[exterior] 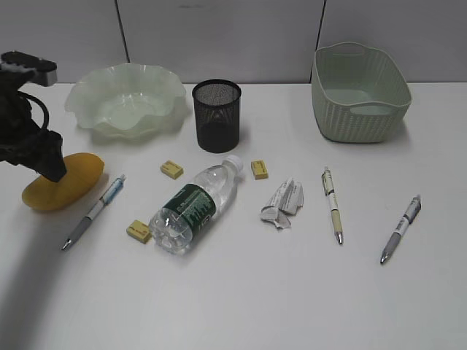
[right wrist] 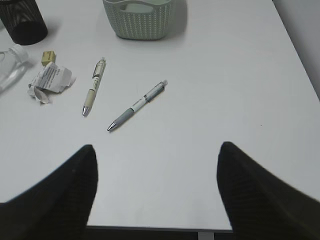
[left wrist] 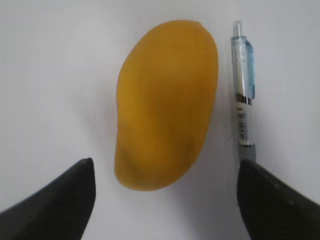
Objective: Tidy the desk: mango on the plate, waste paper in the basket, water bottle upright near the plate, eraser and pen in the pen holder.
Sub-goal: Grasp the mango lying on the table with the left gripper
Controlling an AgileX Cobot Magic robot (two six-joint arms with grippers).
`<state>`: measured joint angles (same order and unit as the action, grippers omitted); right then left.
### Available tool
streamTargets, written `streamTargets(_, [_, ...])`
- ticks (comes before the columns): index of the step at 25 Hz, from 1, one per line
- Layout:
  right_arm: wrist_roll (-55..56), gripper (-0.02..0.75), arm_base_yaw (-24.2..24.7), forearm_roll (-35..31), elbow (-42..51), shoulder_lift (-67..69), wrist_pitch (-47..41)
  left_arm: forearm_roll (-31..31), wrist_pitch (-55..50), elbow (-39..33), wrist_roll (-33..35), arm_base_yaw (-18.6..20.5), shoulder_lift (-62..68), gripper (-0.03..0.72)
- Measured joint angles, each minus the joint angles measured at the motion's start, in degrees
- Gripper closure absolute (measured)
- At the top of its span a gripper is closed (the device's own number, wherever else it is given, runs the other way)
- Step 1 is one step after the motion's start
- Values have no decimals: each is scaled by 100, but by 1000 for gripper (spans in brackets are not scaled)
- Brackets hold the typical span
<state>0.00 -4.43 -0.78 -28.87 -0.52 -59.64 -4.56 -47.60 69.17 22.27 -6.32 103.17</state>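
Meanwhile plate, pen holder and basket hold nothing; both end effectors gape wide, empty.

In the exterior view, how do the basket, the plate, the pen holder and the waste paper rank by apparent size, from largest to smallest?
1. Plate and basket: they look alike, so no ranking between them.
2. Pen holder.
3. Waste paper.

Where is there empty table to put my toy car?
The white desk is bare along the near edge, below the clear lying water bottle and grey pen. It is crowded around the bottle: yellow erasers, crumpled paper.
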Motion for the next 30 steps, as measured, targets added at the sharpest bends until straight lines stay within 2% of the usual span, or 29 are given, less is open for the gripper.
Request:
streamTargets(10, [0, 153, 0, 0, 0, 0, 0, 76, 119, 66, 464, -8, 548, 4])
streamTargets(23, [0, 153, 0, 0, 0, 0, 0, 46, 673, 71, 524, -8, 981, 8])
streamTargets(30, [0, 153, 0, 0, 0, 0, 0, -49, 881, 71, 524, -8, 987, 69])
